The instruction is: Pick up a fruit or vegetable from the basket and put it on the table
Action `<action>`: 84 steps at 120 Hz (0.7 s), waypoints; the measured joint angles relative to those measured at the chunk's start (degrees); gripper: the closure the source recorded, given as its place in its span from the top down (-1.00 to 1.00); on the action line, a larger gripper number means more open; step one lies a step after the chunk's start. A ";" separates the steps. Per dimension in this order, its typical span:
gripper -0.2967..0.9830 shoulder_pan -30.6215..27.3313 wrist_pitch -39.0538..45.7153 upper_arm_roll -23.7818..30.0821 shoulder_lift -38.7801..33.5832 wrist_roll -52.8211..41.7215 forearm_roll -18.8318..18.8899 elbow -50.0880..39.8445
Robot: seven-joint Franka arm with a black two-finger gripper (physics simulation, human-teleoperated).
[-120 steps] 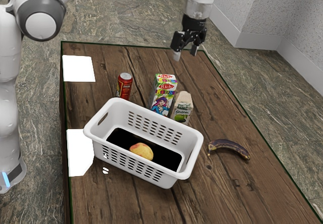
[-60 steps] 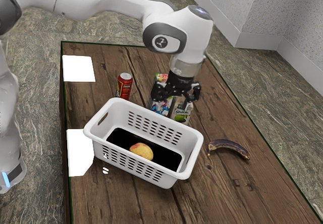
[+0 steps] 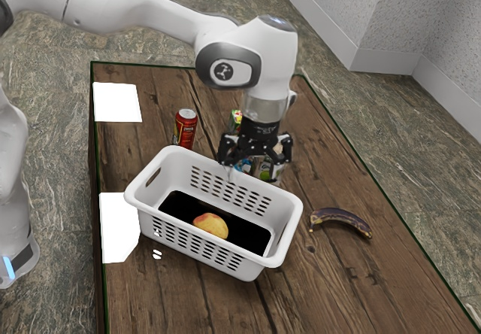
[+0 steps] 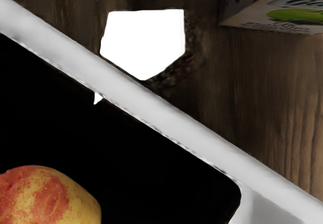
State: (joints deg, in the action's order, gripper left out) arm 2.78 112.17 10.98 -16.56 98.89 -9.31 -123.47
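Looks evenly, moderately bright in the exterior view. Burns flat white on the bench point(image 3: 353, 289) in an upper patch point(image 3: 118, 102) at ten o'clock and a lower patch point(image 3: 119, 229) at eight. Sinks to solid black inside the basket point(image 3: 295, 210). Turns much dimmer in the wrist view, dark brown across the wood, pale grey along the rim, glaring white just outside it.

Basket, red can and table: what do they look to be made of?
The basket looks like smooth molded plastic, white, with rows of slots through its walls. The red can seems to be printed metal, given its silvery top. The table looks like brown wood with grain and plank lines; solid or veneer, I can't tell.
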 joint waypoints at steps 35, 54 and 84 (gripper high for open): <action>0.54 -3.85 4.49 5.63 -4.48 5.22 -8.75 -9.58; 0.54 -5.20 7.00 5.72 -2.12 7.20 -10.71 -9.89; 0.53 -5.59 8.99 5.71 1.11 9.08 -11.98 -10.66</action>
State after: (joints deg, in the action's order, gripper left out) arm -2.81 121.16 16.69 -15.45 107.97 -21.29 -134.13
